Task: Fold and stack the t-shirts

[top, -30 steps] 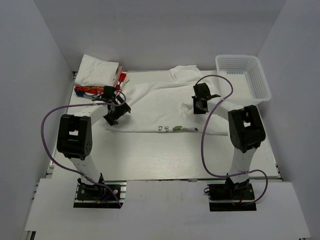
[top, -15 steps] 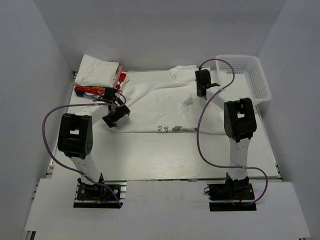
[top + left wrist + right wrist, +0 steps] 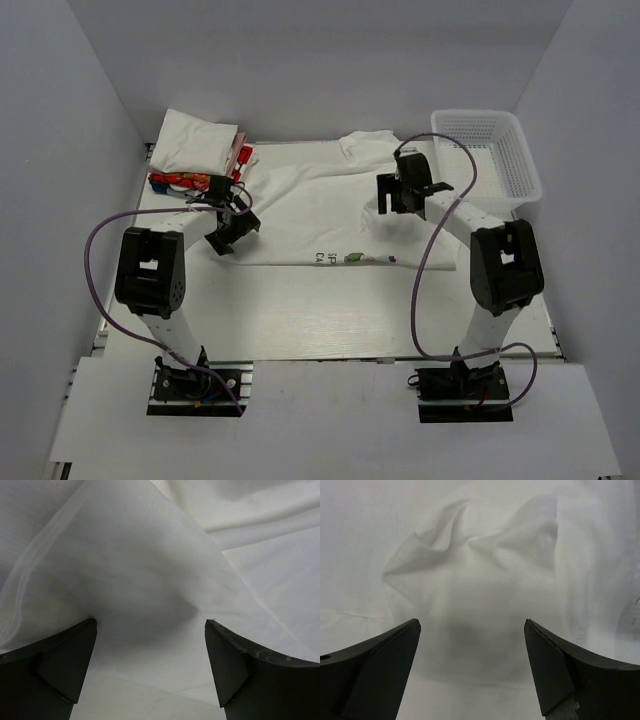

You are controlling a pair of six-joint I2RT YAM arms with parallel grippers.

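A white t-shirt (image 3: 320, 205) lies spread across the middle of the table, with a small green print and dark lettering (image 3: 350, 257) near its front hem. My left gripper (image 3: 228, 232) stands open at the shirt's left edge; in the left wrist view (image 3: 150, 625) smooth white cloth (image 3: 150, 565) lies below, with nothing between the fingers (image 3: 65, 665). My right gripper (image 3: 392, 195) hangs open over the shirt's right part. In the right wrist view (image 3: 472, 625) a rumpled bump of cloth (image 3: 470, 565) sits just ahead of it. A folded stack of t-shirts (image 3: 195, 140) lies at the back left, white on top, red patterned (image 3: 175, 182) beneath.
A white plastic mesh basket (image 3: 475, 113) stands at the back right corner of the table, close behind the right arm. Purple cables loop off both arms. Grey walls close in the table on the left, back and right.
My right gripper went from shut to open, letting go of the cloth after swinging toward the back and returning. The pulled-up fold has dropped into a rumple. The left arm barely moved.
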